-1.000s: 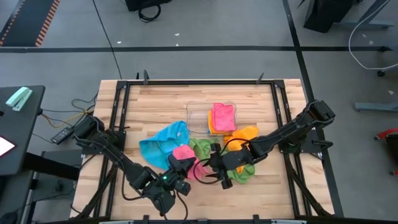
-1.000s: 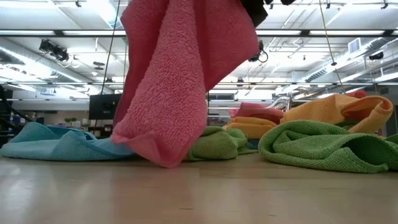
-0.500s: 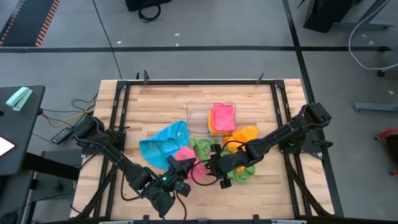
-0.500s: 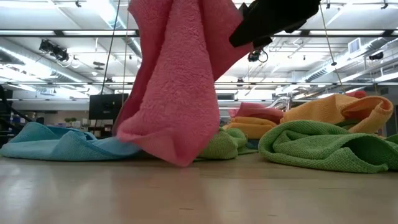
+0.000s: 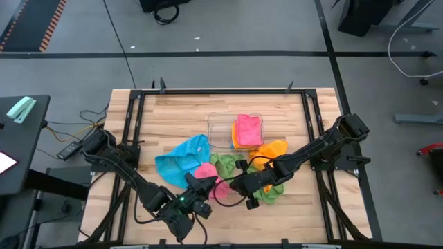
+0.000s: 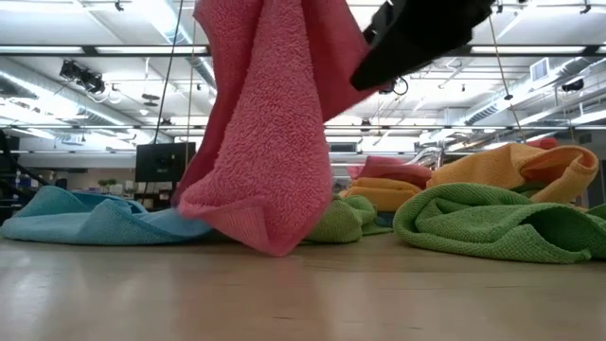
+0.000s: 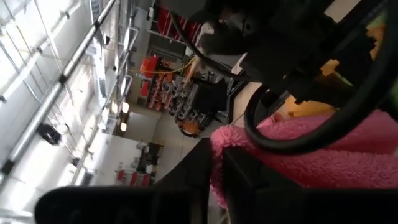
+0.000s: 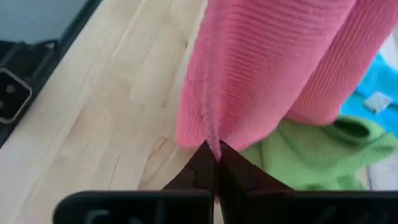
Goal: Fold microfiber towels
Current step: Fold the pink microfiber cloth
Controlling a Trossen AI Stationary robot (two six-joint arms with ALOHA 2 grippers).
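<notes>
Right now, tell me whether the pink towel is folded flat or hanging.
Hanging, not folded: the pink towel droops from above, its lower edge near the table. Both pincers pinch it: right pincer, left pincer.

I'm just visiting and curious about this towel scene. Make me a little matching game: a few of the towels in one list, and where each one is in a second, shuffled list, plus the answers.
Towels:
1. pink towel
2. blue towel
3. green towel
4. folded pink towel

Places:
A. crumpled on the table, under the right arm
B. in the clear tray, on top of an orange one
C. hanging in the air, pinched by both end effectors
D. spread on the table, left of the pile

Pairs: 1-C, 2-D, 3-A, 4-B
</notes>
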